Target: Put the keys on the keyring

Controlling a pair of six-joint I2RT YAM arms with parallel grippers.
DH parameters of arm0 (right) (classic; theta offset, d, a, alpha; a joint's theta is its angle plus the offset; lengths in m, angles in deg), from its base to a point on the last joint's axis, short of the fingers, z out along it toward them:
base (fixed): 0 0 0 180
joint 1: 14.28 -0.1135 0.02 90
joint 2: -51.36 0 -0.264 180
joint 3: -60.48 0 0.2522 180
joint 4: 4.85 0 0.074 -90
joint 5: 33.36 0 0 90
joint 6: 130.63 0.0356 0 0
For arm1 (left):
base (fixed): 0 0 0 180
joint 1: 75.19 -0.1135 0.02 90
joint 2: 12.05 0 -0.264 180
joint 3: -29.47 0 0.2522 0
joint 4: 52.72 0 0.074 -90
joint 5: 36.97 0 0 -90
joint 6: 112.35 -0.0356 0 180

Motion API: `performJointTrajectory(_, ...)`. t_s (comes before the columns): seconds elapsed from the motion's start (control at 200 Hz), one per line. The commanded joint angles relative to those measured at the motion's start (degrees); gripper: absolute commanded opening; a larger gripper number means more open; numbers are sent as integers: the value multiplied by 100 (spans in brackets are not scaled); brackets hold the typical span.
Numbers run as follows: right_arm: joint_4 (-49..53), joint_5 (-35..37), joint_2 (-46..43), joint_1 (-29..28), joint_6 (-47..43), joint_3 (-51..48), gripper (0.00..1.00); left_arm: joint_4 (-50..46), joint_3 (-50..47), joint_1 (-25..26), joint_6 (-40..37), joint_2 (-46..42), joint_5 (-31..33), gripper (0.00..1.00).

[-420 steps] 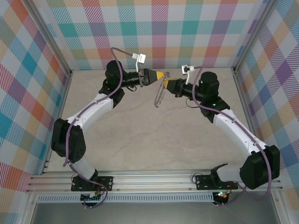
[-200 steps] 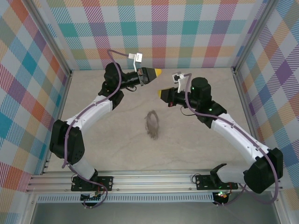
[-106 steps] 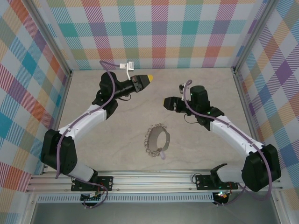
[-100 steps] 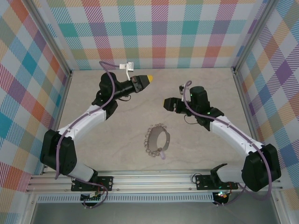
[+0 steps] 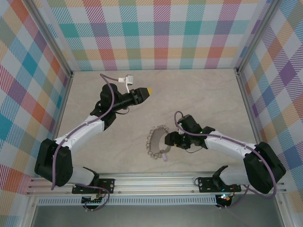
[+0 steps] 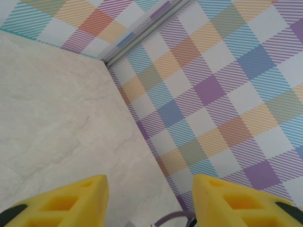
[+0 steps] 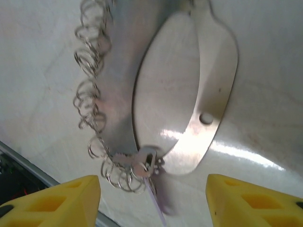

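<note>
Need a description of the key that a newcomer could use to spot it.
On the table, find the keyring, a wide silver hoop fringed with wire loops, just left of the right gripper. The key sits at the hoop's near edge: tiny, and the lone lilac piece among silver.

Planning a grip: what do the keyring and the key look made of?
The keyring: flat band of bare polished metal, going by its silver-grey sheen and glare, edged with thin wire loops. The key: silvery metal blade; its pale lilac head may be plastic or a coating, too blurred to tell.
</note>
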Motion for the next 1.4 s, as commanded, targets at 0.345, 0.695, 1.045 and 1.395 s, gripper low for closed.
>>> performJointTrajectory(0.345,174,-313,378,-620,44,-69,53,-339,95,-33,-442,-379,194,54)
performJointTrajectory(0.695,69,-551,1352,-969,-124,458,45,-519,208,-32,-561,-472,202,56)
performJointTrajectory(1.045,191,-470,1755,-1083,-220,783,8,-666,230,-40,-666,-560,246,59)
performJointTrajectory(1.395,1006,-315,1010,-869,-655,1900,0,-1316,80,-34,-1104,-953,605,83)
